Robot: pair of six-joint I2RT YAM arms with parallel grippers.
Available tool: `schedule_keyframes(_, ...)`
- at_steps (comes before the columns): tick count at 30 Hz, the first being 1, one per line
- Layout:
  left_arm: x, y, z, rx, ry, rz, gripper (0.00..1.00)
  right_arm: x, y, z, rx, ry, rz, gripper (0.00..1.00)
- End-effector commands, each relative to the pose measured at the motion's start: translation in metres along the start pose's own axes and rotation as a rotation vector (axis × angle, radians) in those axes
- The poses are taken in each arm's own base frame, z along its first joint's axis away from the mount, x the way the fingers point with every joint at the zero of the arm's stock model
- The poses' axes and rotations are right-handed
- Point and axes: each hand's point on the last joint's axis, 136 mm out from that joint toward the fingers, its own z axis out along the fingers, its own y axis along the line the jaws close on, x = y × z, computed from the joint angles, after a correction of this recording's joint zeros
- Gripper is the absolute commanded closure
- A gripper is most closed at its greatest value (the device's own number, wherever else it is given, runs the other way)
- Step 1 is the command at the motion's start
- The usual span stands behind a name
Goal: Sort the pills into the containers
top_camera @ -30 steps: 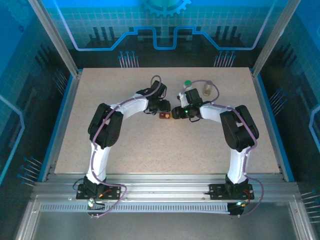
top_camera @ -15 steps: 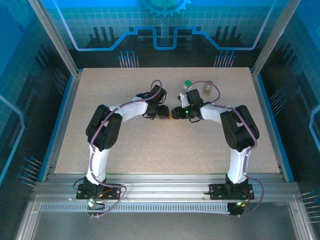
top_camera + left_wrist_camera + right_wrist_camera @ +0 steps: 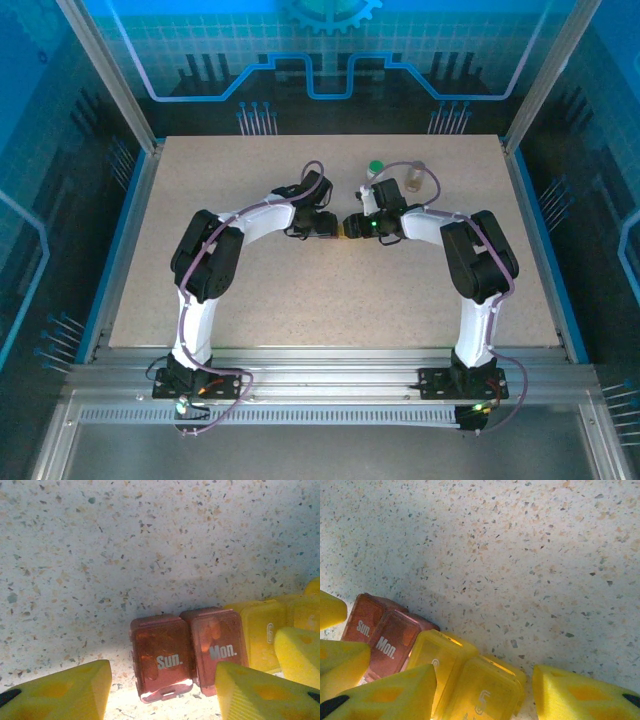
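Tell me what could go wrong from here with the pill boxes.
1. The left claw and the right claw are very close together at the same cluster of boxes, so their yellow fingers could bump.
2. The red boxes sit right against the yellow boxes. A push from the open left claw may slide or twist them all in the right claw's grip.
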Motion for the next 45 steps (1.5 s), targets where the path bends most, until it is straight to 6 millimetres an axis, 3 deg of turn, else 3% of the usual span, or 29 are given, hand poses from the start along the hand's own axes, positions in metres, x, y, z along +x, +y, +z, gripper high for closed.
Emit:
schedule_keyframes(1, -0.004, -0.012, 0.000, 0.079, 0.011, -0.040, 0.42, 0.031, -0.012, 0.005, 0.017, 0.093, 0.031, 0.46)
schedule_keyframes(8, 0.008, 0.010, 0.013, 0.055, 0.058, -0.085, 0.46, 0.034, -0.012, 0.006, 0.002, 0.112, 0.032, 0.46)
schedule_keyframes(15, 0.039, 0.031, 0.047, -0.014, 0.149, -0.089, 0.46, 0.039, -0.013, 0.003, -0.006, 0.125, 0.032, 0.46)
schedule_keyframes(18, 0.041, 0.038, 0.049, -0.047, 0.151, -0.086, 0.46, 0.040, -0.014, 0.001, -0.005, 0.129, 0.032, 0.46)
schedule_keyframes(24, 0.032, 0.029, 0.035, -0.021, 0.134, -0.077, 0.45, 0.041, -0.022, 0.001, 0.008, 0.147, 0.053, 0.46)
schedule_keyframes(33, 0.042, 0.012, 0.021, 0.091, 0.138, -0.146, 0.41, 0.037, -0.019, 0.000, -0.010, 0.139, 0.085, 0.46)
schedule_keyframes(41, 0.006, -0.013, -0.016, 0.196, 0.022, -0.180, 0.38, 0.032, -0.020, 0.000, -0.012, 0.126, 0.097, 0.46)
schedule_keyframes(45, 0.001, -0.021, -0.024, 0.229, 0.004, -0.187, 0.36, 0.032, -0.019, 0.002, -0.019, 0.128, 0.097, 0.47)
